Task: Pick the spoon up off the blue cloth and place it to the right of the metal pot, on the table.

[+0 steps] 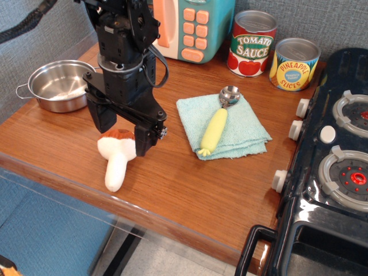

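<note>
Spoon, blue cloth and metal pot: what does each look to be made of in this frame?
The spoon has a matte pale yellow handle, probably plastic, and a mirror-bright bowl that looks like metal. The blue cloth looks like soft terry fabric, with a nubby surface and rumpled edges. The metal pot appears to be polished steel, its inside showing bright reflections.

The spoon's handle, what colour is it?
Pale yellow-green; the spoon shows clearly in the only camera view.
</note>
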Tool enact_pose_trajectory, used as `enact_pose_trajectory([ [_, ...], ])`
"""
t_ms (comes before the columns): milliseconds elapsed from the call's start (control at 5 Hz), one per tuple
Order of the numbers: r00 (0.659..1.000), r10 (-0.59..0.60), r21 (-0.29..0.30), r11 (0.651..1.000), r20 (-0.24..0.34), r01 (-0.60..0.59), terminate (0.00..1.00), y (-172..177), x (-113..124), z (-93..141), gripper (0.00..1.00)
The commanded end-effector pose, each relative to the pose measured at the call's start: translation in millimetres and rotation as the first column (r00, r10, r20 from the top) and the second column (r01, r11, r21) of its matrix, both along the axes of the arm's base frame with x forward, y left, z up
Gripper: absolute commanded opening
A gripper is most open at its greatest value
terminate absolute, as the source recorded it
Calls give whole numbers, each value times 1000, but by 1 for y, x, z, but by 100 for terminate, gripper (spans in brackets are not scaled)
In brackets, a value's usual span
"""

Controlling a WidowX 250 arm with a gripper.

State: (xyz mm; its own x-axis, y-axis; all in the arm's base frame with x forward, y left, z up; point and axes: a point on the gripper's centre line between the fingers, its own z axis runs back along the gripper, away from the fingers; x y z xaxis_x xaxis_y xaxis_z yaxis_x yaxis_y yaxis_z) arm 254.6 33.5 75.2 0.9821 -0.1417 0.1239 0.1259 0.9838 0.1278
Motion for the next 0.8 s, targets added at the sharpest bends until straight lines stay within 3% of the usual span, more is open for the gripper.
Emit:
enact_pose_trajectory([
  [0, 1000, 0, 0, 1000, 0, 0, 0, 0, 0, 0, 100],
  [200, 999, -31, -26, 999, 16, 31, 0, -18, 13, 1, 100],
  [400, 998, -53, -57, 997, 28, 55, 0, -47, 46, 6, 100],
  [600, 999, -2, -87, 996, 43, 6, 0, -59, 70, 6, 100],
])
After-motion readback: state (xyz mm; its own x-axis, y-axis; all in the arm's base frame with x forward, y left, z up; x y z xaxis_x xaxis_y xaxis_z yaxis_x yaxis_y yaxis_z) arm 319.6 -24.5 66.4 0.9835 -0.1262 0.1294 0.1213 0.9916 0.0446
